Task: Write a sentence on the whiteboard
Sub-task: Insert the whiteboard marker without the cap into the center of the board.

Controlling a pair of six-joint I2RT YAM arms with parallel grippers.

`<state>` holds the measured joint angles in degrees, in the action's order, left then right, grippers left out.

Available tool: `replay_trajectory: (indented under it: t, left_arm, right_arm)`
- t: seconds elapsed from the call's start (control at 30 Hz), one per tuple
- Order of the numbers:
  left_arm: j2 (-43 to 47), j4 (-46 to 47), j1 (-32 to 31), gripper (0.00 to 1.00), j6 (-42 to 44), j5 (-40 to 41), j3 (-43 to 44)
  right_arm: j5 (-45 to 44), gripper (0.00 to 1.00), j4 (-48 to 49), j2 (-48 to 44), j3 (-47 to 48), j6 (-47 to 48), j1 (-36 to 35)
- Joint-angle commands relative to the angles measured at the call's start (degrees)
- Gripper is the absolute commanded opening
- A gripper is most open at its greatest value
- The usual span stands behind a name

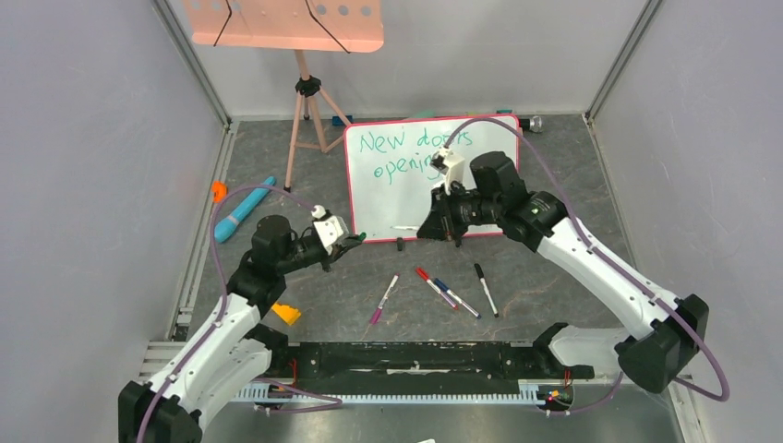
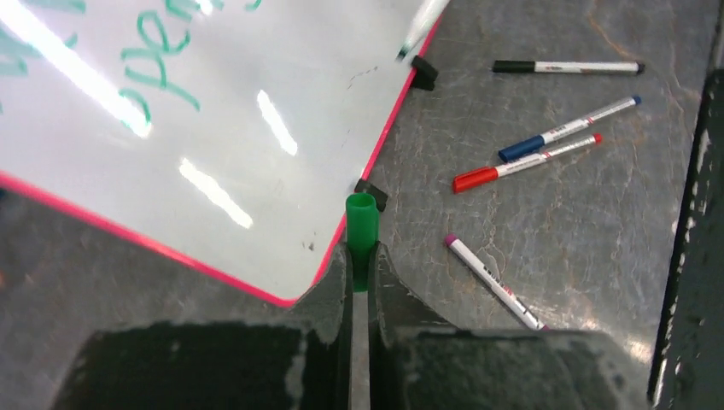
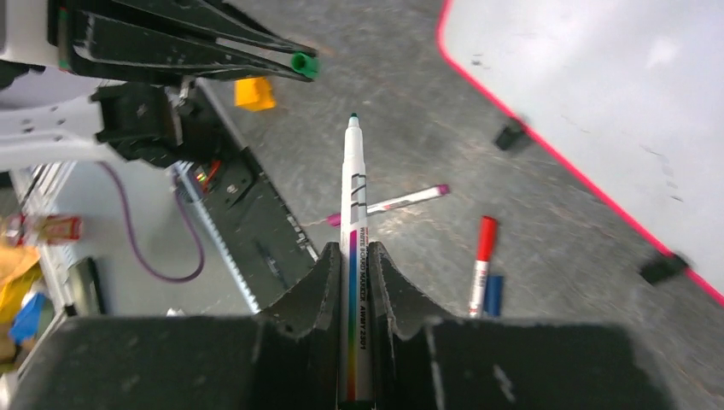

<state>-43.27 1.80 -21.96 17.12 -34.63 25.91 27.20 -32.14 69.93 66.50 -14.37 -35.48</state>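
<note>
The sentence [image 1: 414, 152] reads "New doors openin"; the right arm [image 1: 572, 242] hides its end. The right gripper [image 3: 352, 253] pinches a marker [image 3: 353, 184] labelled "WHITE BOARD MARKER". The left gripper [image 2: 359, 249] pinches a green cap [image 2: 360, 220]. The whiteboard [image 2: 256, 213] lies ahead-right of the left fingers.

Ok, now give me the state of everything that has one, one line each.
whiteboard: written on, lower half blank.
sentence: green, two lines, end hidden by right arm.
green cap: pinched in left gripper.
green marker: uncapped, held in right gripper.
purple marker, red marker, blue marker, black marker: capped, lying loose.
</note>
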Motion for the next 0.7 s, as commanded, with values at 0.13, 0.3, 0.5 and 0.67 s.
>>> replay_trajectory:
  t: [0.13,0.3,0.5,0.67]
  left_arm:
    - [2.6,-26.0,-1.2,0.02,42.0,-9.8,6.8]
    - [6.7,-16.3,-1.3,0.02,37.9,-11.0,0.6]
    - [5.8,-16.8,-1.3,0.02,37.4,-11.4,0.8]
    - [5.5,-16.8,-1.5,0.02,37.4,-11.9,0.8]
  right_arm:
    - [6.2,0.00,-3.6,3.7,5.6,1.3,-3.8]
    - [8.3,0.00,-2.8,5.2,6.1,1.3,-5.2]
    - [8.7,0.00,-2.3,6.0,5.4,1.7,-6.5]
    - [8.6,0.00,-0.4,6.8,4.7,1.1,-7.4]
